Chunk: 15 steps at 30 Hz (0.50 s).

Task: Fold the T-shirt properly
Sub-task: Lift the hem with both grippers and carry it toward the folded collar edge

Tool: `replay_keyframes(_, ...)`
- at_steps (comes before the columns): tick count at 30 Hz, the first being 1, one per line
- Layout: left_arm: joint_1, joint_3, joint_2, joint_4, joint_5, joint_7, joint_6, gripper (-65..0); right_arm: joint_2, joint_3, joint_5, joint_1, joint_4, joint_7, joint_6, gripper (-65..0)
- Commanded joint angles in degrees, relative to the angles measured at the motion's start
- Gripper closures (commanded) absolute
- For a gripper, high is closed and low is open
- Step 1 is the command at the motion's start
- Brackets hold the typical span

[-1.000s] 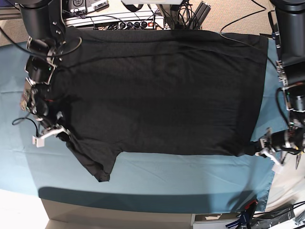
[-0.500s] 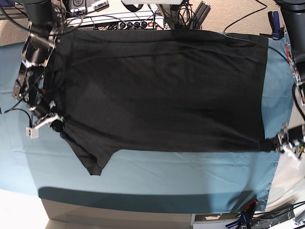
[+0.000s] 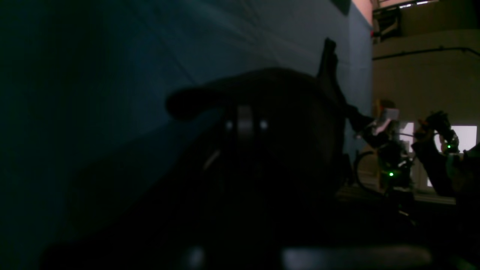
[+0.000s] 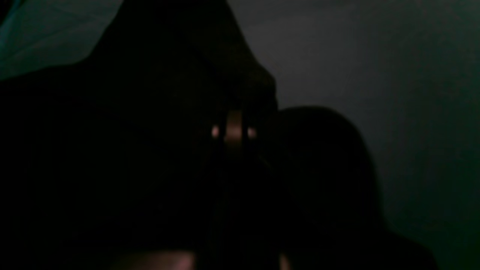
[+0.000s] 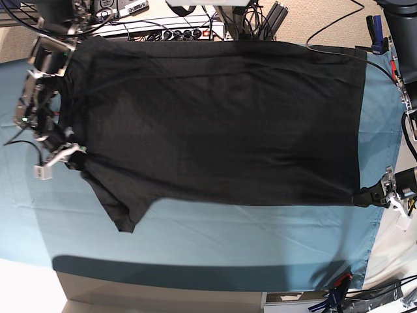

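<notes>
The black T-shirt lies spread flat, plain side up, on the teal table cloth. Its short sleeve hangs toward the front at the left. My right gripper is shut on the shirt's edge just above that sleeve, at the left side. At the front right, my left gripper is shut on the hem corner. Between the two the front edge runs taut and straight. Both wrist views are very dark, with black fabric bunched over the fingers and more black fabric filling the right wrist view.
Cables and electronic boxes crowd the back edge behind the shirt. Clamps sit at the front right corner of the table. Teal cloth shows along the front and on both sides of the shirt.
Both grippers have pulled outward, the right gripper left and back, the left gripper right. The shirt has been stretched wider and its front edge has straightened.
</notes>
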Motion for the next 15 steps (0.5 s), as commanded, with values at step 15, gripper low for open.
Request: replay_keyframes(15, 5.66, -0.17, -1.44, 2.32, -6.09, 3.60, -3.84, 0.0, 2.95, 0.24, 2.64, 0.76, 1.16, -0.11, 0.45, 0.0)
